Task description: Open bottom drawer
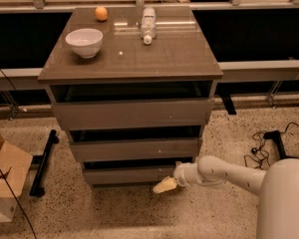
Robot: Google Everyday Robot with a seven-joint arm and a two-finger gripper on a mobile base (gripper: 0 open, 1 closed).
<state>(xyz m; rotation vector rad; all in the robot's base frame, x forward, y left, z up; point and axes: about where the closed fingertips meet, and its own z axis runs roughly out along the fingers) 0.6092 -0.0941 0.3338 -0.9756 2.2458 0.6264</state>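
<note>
Inspector: Where is the gripper?
Operator: I hold it low at the right edge of the bottom drawer, likely to hook its handleless front. It is released, fully open.

The place looked like a robotics test lab, not a home. A grey-brown three-drawer cabinet stood alone on a speckled terrazzo floor. Loose black cables lay right of the cabinet, an open cardboard box sat to its left, and a long grey metal beam ran behind it. The robot's pale gripper hung low at the cabinet's bottom drawer.
</note>
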